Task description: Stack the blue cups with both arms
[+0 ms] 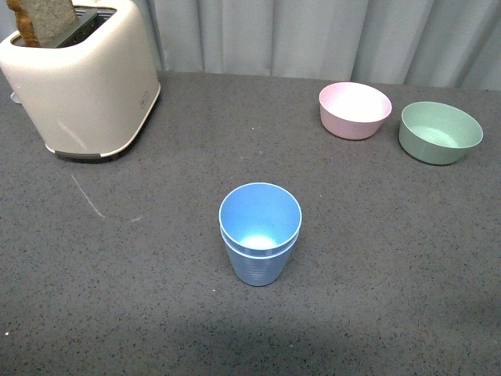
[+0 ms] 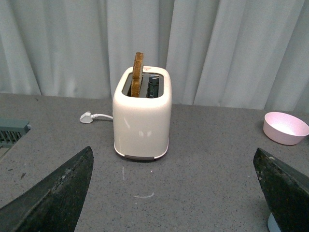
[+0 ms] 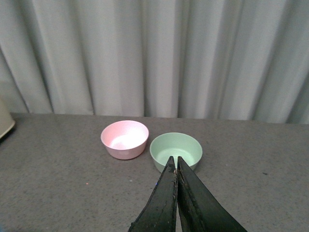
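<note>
My left claw (image 2: 174, 193) gapes wide, holding nothing; my right claw (image 3: 176, 166) is pressed together, empty. In the front view's centre the blue cups (image 1: 260, 233) stand nested upright on the table (image 1: 391, 251), toaster (image 1: 78, 78) upper left, bowls (image 1: 355, 110) upper right.

Lighting is even, diffuse and moderately bright in all three views. The dark grey speckled tabletop (image 1: 117, 274) dims towards the near edge of the front view. Soft highlights sit on the glossy cream plastic toaster (image 1: 82, 86) and inside the nested light-blue plastic cups (image 1: 260, 233). Shadows are faint. Focus is sharp throughout.
</note>
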Motion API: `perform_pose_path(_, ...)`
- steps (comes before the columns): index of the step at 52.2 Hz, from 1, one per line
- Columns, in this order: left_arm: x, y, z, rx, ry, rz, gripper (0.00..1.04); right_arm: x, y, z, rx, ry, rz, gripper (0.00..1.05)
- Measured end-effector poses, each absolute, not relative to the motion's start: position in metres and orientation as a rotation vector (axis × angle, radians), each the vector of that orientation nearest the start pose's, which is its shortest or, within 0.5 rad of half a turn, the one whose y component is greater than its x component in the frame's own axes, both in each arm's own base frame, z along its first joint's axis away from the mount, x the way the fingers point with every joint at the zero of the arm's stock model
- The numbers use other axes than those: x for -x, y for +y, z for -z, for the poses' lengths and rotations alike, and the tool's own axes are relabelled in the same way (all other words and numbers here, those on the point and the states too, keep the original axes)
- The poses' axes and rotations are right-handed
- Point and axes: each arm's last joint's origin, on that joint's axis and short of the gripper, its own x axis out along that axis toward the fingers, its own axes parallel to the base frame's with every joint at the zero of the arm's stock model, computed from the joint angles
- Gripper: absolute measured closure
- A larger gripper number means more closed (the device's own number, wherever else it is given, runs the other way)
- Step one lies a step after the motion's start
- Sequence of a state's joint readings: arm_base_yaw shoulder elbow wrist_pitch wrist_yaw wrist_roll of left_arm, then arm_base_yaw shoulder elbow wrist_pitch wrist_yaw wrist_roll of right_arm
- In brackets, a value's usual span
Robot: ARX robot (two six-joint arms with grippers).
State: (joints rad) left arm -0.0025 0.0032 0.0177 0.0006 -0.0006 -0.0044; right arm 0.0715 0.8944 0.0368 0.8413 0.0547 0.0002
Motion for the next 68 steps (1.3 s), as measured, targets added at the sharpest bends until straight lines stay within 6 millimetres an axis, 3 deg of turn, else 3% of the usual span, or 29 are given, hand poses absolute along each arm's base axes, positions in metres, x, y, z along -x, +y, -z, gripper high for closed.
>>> perform_pose_path(5,-0.097,0.000,-0.169,0.004,-0.015,0.002,0.07,-0.148,0.000,-0.161,0.000,0.019,0.005,1.04)
perform_pose_path(31,-0.097,0.000,-0.169,0.004,-0.015,0.002,0.07,-0.125,0.000,-0.167,0.000,-0.001,-0.001,1.04)
perform_pose_path(68,-0.097,0.000,-0.169,0.004,-0.015,0.002,0.07,-0.109,0.000,-0.167,0.000,-0.007,-0.001,1.04)
